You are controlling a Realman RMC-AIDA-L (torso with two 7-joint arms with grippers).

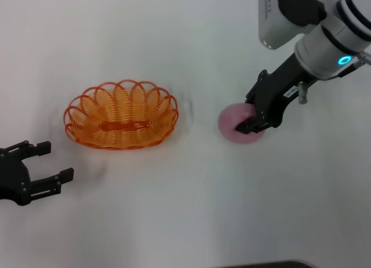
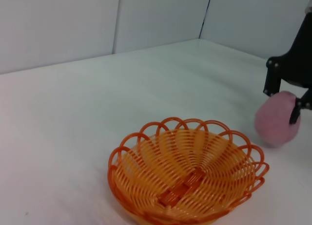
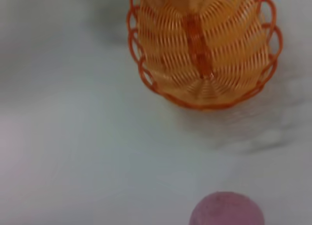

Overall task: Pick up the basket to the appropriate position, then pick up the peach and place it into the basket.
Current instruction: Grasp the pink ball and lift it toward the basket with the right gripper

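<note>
The right arm reaches down from the upper right of the head view, its white forearm angled toward the table and its black wrist section sloping down to the left. The right gripper (image 1: 250,124) sits right at the peach (image 1: 235,124), on the fruit's right side, with 1 dark fingertip (image 1: 242,127) lying against the pink surface. In the left wrist view 2 black fingers (image 2: 272,78) straddle the top of the peach (image 2: 276,120), 1 on either side, so the claw is spread around it; whether the pads are pressing the fruit cannot be told. The peach rests on the white table (image 1: 191,210).

The left gripper (image 1: 53,161) is parked low at the near left corner of the head view, lying flat with its 2 fingers apart and nothing between them.

There is 1 basket (image 1: 121,114), upright on the table, holding nothing. It lies well to the left of the right gripper, beyond the peach, and near the left gripper, up and to the right of its tips. From the right wrist the basket (image 3: 202,49) shows ahead and the peach (image 3: 226,211) close below the camera. There is 1 peach and 2 grippers in all.
</note>
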